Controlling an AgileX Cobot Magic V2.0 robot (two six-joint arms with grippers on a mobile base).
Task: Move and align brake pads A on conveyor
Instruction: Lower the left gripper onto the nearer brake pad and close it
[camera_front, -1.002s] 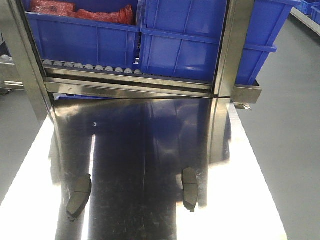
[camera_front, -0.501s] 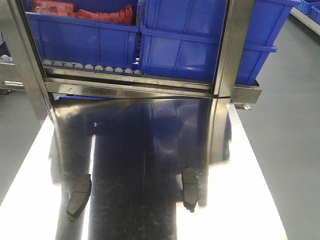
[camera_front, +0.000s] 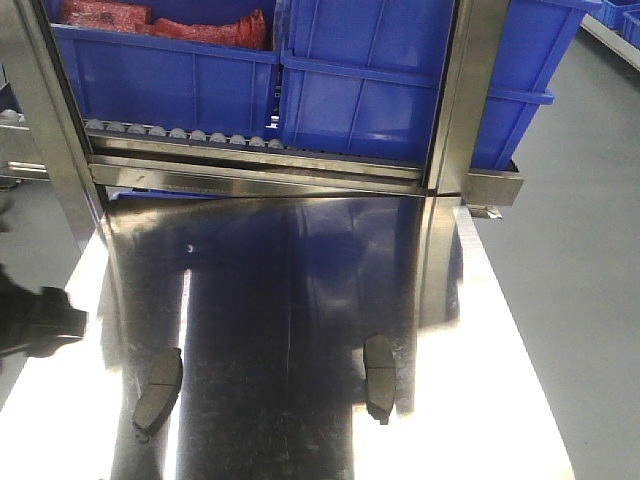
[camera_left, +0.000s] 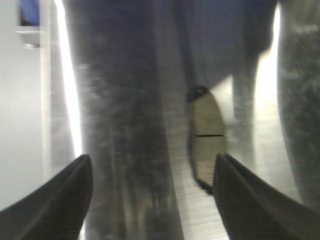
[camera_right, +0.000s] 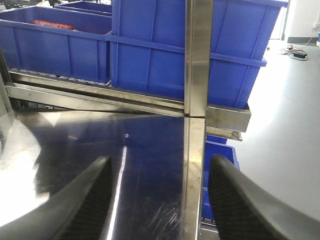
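Two dark grey brake pads lie on the shiny steel conveyor (camera_front: 300, 300) in the front view, one at the near left (camera_front: 158, 392) and one at the near right (camera_front: 380, 378). A dark blurred part of my left arm (camera_front: 40, 320) shows at the left edge, apart from the left pad. In the left wrist view my left gripper (camera_left: 152, 157) is open above the steel, with a grooved brake pad (camera_left: 206, 137) just ahead of its right finger (camera_left: 250, 200). My right gripper (camera_right: 161, 160) is open over the steel with nothing between its fingers. The conveyor is in view.
Blue bins (camera_front: 380, 80) stand on a roller rack behind the conveyor; the left one (camera_front: 160, 70) holds red parts. Steel uprights (camera_front: 465, 90) frame the rack. The grey floor (camera_front: 580, 300) lies to the right of the conveyor's edge.
A dark part of my left arm has come into the front view at the left edge. Both pads lie where they were.
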